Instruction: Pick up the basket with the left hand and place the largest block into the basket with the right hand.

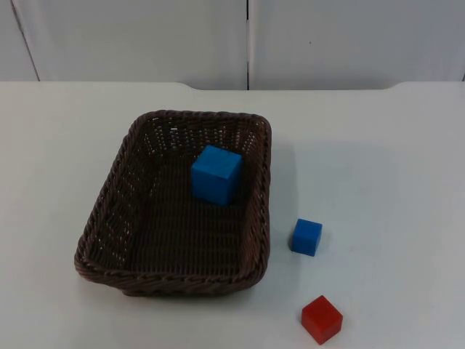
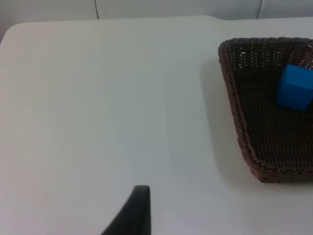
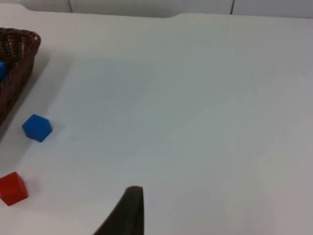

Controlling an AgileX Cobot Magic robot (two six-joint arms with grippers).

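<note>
Resting inside dark wicker basket (image 1: pixel 116 218), large blue block (image 1: pixel 216 174).

Large blue block (image 1: pixel 216 174) sits inside brown wicker basket (image 1: pixel 116 211).

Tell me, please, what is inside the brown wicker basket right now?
One large blue block sits inside the wicker basket, toward its far right corner, resting against the wall. The rest of the woven floor is bare. What lies under the block is covered.
</note>
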